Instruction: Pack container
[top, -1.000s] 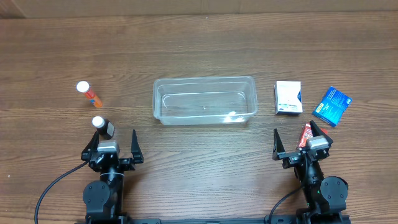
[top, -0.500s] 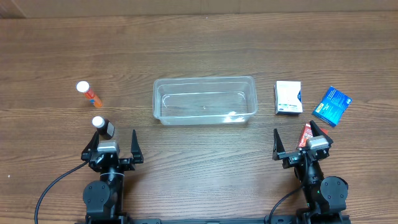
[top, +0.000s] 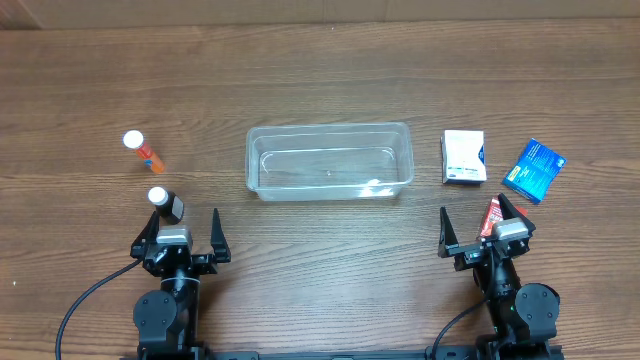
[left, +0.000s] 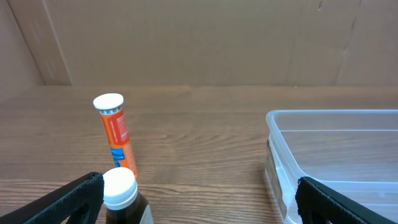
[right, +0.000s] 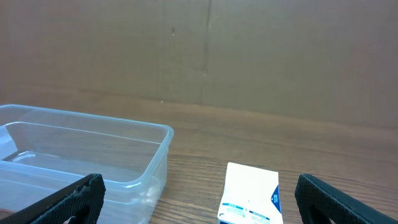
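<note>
The clear plastic container (top: 329, 162) lies empty at the table's middle; it also shows in the left wrist view (left: 336, 162) and the right wrist view (right: 81, 155). My left gripper (top: 181, 236) is open and empty near the front edge, with a dark bottle with a white cap (top: 164, 204) (left: 124, 199) just ahead by its left finger. An orange tube with a white cap (top: 142, 150) (left: 115, 134) lies farther out. My right gripper (top: 485, 232) is open and empty. A white box (top: 464, 157) (right: 252, 194), a blue box (top: 534, 170) and a red box (top: 493, 215) lie near it.
Brown cardboard walls (left: 199, 37) stand behind the wooden table (top: 320, 80). The red box lies well below my right gripper's right finger.
</note>
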